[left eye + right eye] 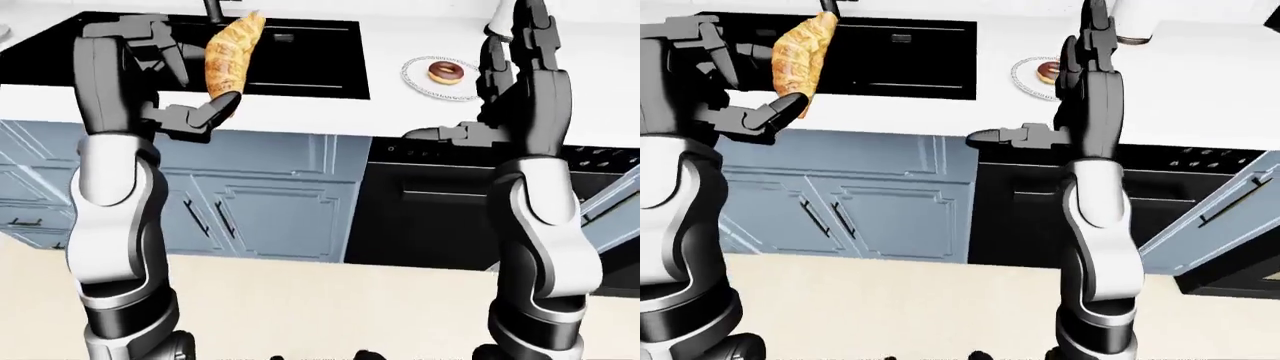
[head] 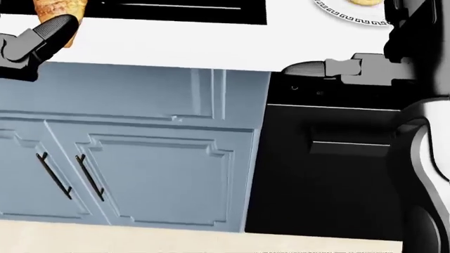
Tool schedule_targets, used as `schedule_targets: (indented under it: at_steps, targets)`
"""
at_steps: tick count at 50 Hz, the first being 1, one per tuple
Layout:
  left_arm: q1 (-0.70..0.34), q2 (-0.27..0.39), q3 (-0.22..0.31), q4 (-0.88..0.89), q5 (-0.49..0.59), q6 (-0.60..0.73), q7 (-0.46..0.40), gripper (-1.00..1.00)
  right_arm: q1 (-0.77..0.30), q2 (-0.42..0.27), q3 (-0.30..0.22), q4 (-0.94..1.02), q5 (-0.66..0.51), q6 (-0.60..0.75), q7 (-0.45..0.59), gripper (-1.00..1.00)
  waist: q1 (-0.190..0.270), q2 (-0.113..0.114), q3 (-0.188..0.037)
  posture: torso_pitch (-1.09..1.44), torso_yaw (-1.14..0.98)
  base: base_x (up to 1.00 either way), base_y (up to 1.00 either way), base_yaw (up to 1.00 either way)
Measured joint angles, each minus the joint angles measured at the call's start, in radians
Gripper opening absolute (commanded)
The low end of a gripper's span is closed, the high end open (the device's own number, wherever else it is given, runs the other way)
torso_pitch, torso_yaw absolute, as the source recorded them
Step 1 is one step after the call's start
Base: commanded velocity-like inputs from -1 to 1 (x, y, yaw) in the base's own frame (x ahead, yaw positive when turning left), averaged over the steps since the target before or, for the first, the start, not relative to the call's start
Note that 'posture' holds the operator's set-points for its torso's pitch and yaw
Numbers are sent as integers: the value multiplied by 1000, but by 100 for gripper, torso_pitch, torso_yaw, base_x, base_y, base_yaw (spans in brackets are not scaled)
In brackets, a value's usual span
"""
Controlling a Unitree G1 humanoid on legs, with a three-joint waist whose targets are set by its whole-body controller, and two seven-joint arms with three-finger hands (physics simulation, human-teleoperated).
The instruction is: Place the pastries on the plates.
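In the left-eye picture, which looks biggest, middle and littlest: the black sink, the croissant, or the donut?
1. Black sink, biggest by far.
2. Croissant, held up nearer the camera, so it may look bigger than it is.
3. Donut, littlest, on its plate.
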Motion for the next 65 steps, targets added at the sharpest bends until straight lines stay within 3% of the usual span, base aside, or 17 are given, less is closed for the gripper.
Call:
schedule_targets:
  at_steps: [3, 5, 11, 14, 18, 22, 29, 31, 35, 39, 41, 42, 45, 55, 57, 61, 65]
  targets:
    - [12, -10, -33, 21, -12, 2, -8, -100, 20, -7, -16, 1, -4, -1, -8, 100, -1, 2, -14, 33, 0, 0, 45, 0]
    - [10, -7, -38, 28, -16, 10, -12, -100, 25, -5, -16, 7, -7, -6, -11, 100, 5, 20, -18, 33, 0, 0, 46, 0]
    - [-1, 4, -17, -2, -14, -9, -9, -100, 35, -9, -19, -14, -4, 6, -12, 100, 5, 113, 0, 33, 0, 0, 46, 0]
    - [-4, 8, -15, -1, -17, -6, -8, -100, 25, -13, -23, -32, -1, 19, -15, 100, 1, 175, -9, 33, 0, 0, 46, 0]
    - [17, 17, 7, 16, -15, 9, -3, -100, 31, -4, 3, -39, 13, 23, -8, 100, 28, 155, -1, 33, 0, 0, 45, 0]
    - [-1, 27, 8, 24, -16, 15, -2, -100, 25, -6, -5, -37, 21, 27, -7, 100, 25, 100, -3, 33, 0, 4, 44, 0]
    - [-8, 37, 10, 3, -22, 11, -1, -100, 30, -18, -24, -83, 34, 17, -12, 100, 19, 33, 7, 33, 0, 23, 47, 0]
    - [0, 30, 5, -7, -24, 9, -1, -100, 34, -24, -31, -85, 35, 18, -15, 100, 1, 49, 16, 33, 0, 31, 48, 0]
    - [2, 32, -9, 5, -35, 26, -9, -100, 37, -25, -33, -80, 31, 31, -20, 100, 10, 51, -5, 33, 0, 32, 47, 0]
    - [-6, 38, 6, -14, -32, 11, -1, -100, 28, -26, -27, -102, 34, 23, -10, 100, -5, 113, 6, 33, 0, 33, 47, 0]
    - [-9, 42, 10, -18, -31, 6, 1, -100, 23, -28, -26, -100, 34, 21, -6, 100, -10, 164, -1, 33, 0, 34, 46, 0]
    - [-7, 45, 14, -14, -32, 4, 2, -100, 23, -25, -22, -100, 31, 20, -5, 100, 0, 170, 3, 33, 0, 34, 47, 0]
    - [19, 45, 29, -1, -30, 17, 7, -100, 33, -21, 2, -86, 28, 36, 7, 100, 20, 162, 17, 33, 0, 33, 46, 0]
    - [-5, 58, 29, -18, -47, 21, 14, -100, 12, -17, -16, -116, 9, 27, 15, 100, 45, 34, 3, 33, 0, 33, 47, 0]
    - [9, 48, 23, -28, -50, 14, 14, -100, 29, -21, -23, -103, 10, 18, 12, 100, 25, 47, 15, 33, 0, 34, 46, 0]
    - [20, 44, 3, -7, -58, 33, 5, -100, 41, -26, -32, -78, 2, 41, 7, 100, 21, 47, -1, 33, 0, 34, 46, 0]
    - [5, 53, 19, -31, -57, 28, 9, -100, 28, -29, -33, -106, 3, 33, 12, 100, 5, 102, 7, 33, 0, 33, 46, 0]
